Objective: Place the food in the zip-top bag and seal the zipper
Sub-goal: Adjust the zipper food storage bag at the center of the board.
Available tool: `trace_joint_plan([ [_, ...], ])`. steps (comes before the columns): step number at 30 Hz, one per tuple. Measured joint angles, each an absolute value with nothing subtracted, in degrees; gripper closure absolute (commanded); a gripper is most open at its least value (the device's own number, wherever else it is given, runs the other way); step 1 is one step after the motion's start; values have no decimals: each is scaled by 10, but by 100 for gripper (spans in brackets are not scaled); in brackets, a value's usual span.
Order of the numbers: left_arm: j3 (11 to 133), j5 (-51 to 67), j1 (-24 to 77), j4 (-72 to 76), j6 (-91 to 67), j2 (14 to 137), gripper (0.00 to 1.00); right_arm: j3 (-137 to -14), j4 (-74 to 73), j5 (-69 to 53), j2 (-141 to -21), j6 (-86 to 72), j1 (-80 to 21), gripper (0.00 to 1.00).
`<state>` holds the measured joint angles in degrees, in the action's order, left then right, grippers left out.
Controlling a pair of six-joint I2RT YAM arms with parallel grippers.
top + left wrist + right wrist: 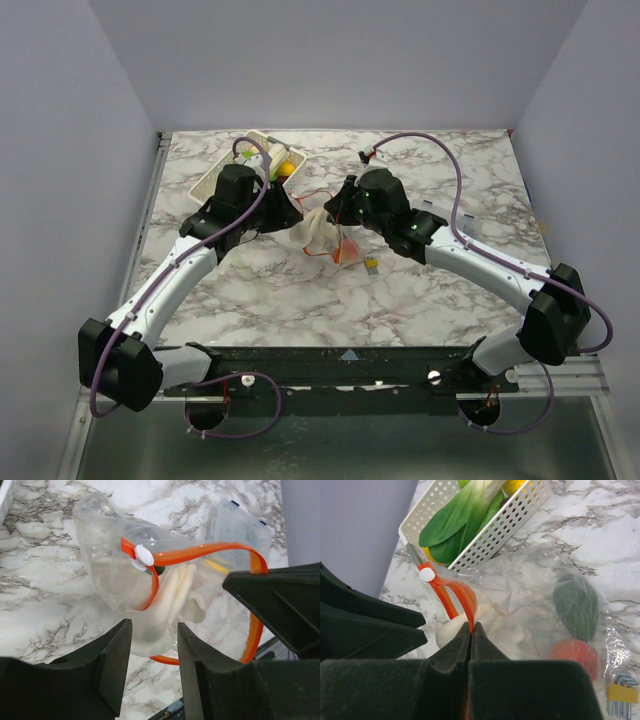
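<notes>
- zip-top bag (100, 540): thin clear plastic film, glossy, creased.
- zipper (200, 554): orange-red plastic strip, smooth, shiny. Slider (144, 555): white plastic, matt.
- White food (170, 595) in bag: smooth plastic, soft sheen.
- Green leafy food (455, 515): smooth plastic, semi-gloss.
- Basket (490, 535), toward far left corner of surface: white perforated plastic, satin.
- Surface (400, 300): marble pattern, smooth, low sheen.
- left gripper (155, 625): matt black plastic.
- Hex keys (622, 680): bare metal, in yellow plastic holder.

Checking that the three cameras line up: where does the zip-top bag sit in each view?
Top external: the zip-top bag lies at the picture's centre.
Left wrist: it fills the upper middle, its mouth facing the camera.
Right wrist: it spreads across the centre and right, below the basket.
Shared landmark: the right gripper, pinching the orange-red zipper.
</notes>
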<state>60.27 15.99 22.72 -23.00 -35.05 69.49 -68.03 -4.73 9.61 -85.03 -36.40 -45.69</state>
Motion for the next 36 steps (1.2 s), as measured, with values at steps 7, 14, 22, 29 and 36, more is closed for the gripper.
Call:
trace_joint_plan([
  [7, 650, 60, 266, -227, -355, 755, 46, -681, -48, 89, -851, -364, -457, 99],
  [14, 753, -30, 270, -274, -338, 862, 61, -681, -48, 80, -851, -365, -457, 99],
  [22, 745, -31, 275, -279, -307, 882, 59, -684, -53, 74, -851, -364, -457, 99],
  [29, 739, -13, 275, -266, -288, 883, 49, -684, -57, 68, -851, -364, -457, 99],
  [36, 732, 28, 275, -236, -288, 895, 31, -690, -57, 63, -851, -364, -456, 99],
])
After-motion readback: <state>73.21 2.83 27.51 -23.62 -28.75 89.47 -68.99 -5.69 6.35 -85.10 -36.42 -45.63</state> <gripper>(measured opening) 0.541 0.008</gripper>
